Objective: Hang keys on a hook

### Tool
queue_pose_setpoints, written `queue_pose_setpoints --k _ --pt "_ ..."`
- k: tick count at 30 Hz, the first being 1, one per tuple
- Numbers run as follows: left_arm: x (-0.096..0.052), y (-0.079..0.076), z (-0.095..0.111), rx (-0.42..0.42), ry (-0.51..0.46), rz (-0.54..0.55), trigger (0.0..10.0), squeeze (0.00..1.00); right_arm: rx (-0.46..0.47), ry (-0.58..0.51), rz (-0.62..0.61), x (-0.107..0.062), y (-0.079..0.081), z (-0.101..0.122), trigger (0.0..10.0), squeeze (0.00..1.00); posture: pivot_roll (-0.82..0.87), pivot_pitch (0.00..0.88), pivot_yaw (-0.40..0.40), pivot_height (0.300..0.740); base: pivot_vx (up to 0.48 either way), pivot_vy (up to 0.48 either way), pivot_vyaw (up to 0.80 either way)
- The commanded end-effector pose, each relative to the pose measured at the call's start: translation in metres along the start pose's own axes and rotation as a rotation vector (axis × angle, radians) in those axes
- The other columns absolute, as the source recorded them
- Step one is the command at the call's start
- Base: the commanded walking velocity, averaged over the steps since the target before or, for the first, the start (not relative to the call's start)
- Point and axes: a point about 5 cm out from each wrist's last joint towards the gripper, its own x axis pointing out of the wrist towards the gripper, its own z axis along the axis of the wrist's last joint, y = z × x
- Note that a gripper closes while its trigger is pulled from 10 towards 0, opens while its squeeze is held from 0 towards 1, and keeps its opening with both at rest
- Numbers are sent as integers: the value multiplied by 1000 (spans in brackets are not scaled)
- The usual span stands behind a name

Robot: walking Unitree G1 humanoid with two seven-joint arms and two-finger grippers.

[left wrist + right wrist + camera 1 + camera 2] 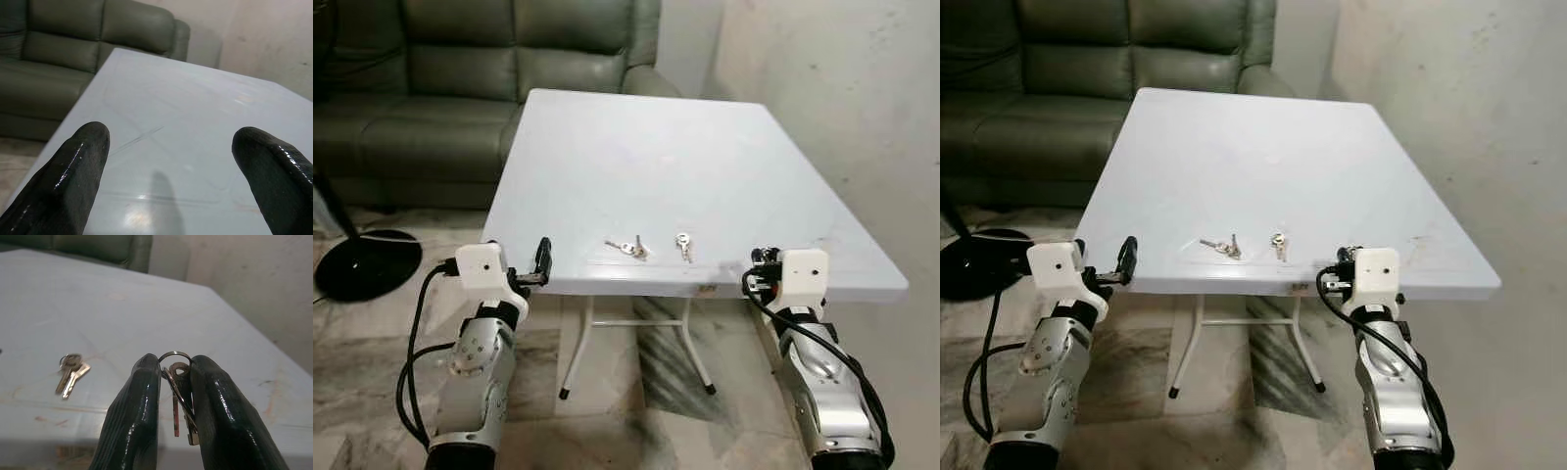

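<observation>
No readable text, label or number anywhere.

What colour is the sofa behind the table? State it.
Dark green, the sofa shows best in the left eye view.

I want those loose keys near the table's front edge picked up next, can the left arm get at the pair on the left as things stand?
Probably yes. The left gripper sits open at the table's front edge, and the left key set lies on bare tabletop beside it with nothing between. The right gripper is already shut on a key ring.
</observation>
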Motion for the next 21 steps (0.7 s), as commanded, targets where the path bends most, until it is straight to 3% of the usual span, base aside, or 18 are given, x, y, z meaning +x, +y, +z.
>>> queue_pose_setpoints --k 1,9,21 --pt "2 -1 -2 7 6 -4 10000 0 -9 -13 -5 3 0 3 10000 0 38 10 -61 740 0 0 -744" --pt "8 -8 -3 -2 5 -29 10000 0 -8 -19 5 4 6 1 10000 0 32 0 -55 740 0 0 -744" --pt "5 -10 -9 -9 18 -36 10000 0 -15 -17 1 1 3 0 10000 0 22 0 -63 740 0 0 -744"
